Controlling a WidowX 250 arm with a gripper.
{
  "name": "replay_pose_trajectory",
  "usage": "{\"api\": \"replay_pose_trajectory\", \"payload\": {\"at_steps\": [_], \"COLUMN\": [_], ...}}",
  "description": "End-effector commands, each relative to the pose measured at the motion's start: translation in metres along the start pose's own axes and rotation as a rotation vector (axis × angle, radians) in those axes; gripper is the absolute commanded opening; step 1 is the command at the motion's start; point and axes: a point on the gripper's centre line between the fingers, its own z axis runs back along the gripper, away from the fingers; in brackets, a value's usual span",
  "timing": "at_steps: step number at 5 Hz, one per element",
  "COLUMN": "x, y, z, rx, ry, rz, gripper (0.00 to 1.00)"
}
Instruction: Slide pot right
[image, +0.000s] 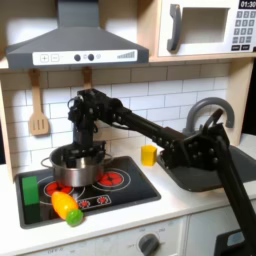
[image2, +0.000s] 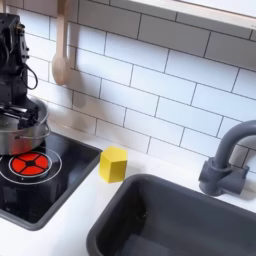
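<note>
A toy kitchen scene with a black robot arm reaching across from the first exterior view's right toward a black stovetop (image: 120, 195) set in a white tabletop (image: 190, 205). The end effector (image: 84, 150) points straight down into the shiny silver pot (image: 76, 168), its dark fingers lowered over the pot's rim; in the second exterior view the end effector (image2: 14, 102) meets the pot (image2: 24, 128) at the rim, but whether the fingers are pinched on the metal or merely resting inside cannot be told. The pot sits on the stovetop at the back, between the two red burner rings, partly over the one at the first exterior view's left. At the stovetop's front left edge lie a green block (image: 31, 188) and, just beside it, a yellow and orange toy vegetable with a green tip (image: 67, 208). A small yellow block (image: 148, 154) stands on the tabletop between the stovetop and the dark sink (image: 205, 175), near a grey faucet (image: 210, 108). A wooden spatula (image: 38, 112) hangs on the white tiled wall.
</note>
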Motion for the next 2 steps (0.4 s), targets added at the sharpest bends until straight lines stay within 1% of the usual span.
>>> {"api": "replay_pose_trajectory", "payload": {"at_steps": [1, 2], "x": [-0.010, -0.016], "y": [-0.016, -0.031], "z": [0.002, 0.006], "rx": [-0.012, -0.022], "ry": [0.005, 0.005], "rz": [-0.031, -0.063], "gripper": [1.00, 1.00]}}
